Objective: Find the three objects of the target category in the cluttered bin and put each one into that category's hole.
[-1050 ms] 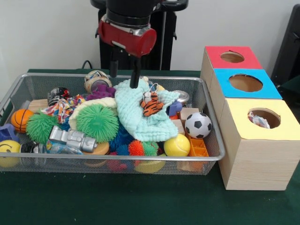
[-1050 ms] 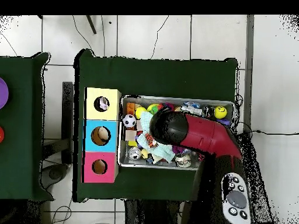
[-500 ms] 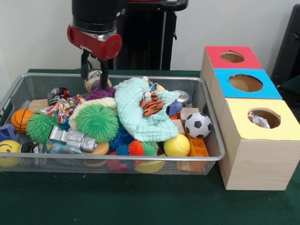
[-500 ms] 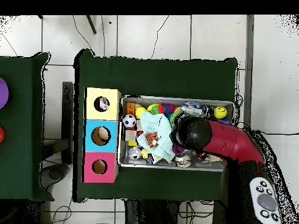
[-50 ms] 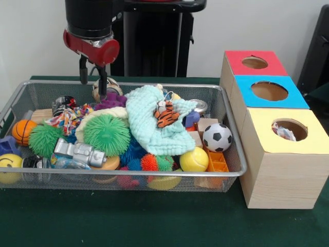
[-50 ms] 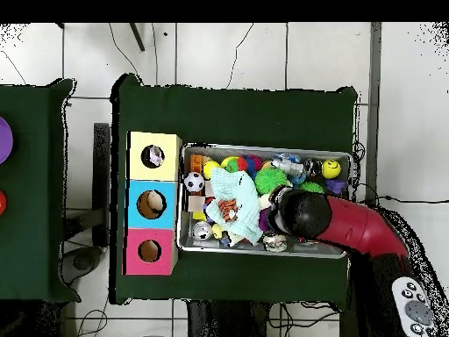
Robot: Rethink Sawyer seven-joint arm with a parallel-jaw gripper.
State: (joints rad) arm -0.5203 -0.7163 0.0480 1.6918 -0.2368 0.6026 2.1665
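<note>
The tool (image 5: 93, 82) hangs over the far left part of the wire bin (image 5: 232, 154), its two dark fingers (image 5: 103, 86) parted with nothing between them. The tips sit just above a round striped toy (image 5: 110, 86) at the bin's back wall and beside a purple toy (image 5: 111, 101). In the overhead view the red arm (image 6: 355, 226) reaches in from the lower right and its black head covers that part of the bin.

The bin stands on the green bench (image 5: 154, 221) and is packed with toys. A pale mint cloth (image 5: 151, 123) lies draped across the middle, with a small orange striped tiger (image 5: 166, 115) lying on top of it. Left of the cloth sits a large green spiky ball (image 5: 107, 134), and further left a second green spiky ball (image 5: 43, 139), a small basketball (image 5: 22, 131) and a yellow smiley ball (image 5: 9, 167). A silver toy robot (image 5: 80, 152) lies in front of the large spiky ball. Toward the right end are a soccer ball (image 5: 217, 137), a yellow tennis ball (image 5: 194, 160) and an orange block (image 5: 217, 162).

Right of the bin, three wooden boxes stand in a row, touching: a red-topped box (image 5: 255, 62), a blue-topped box (image 5: 270, 91) and a yellow-topped box (image 5: 288, 130), each with a round hole. Something pale shows inside the yellow box's hole; what it is cannot be told.
</note>
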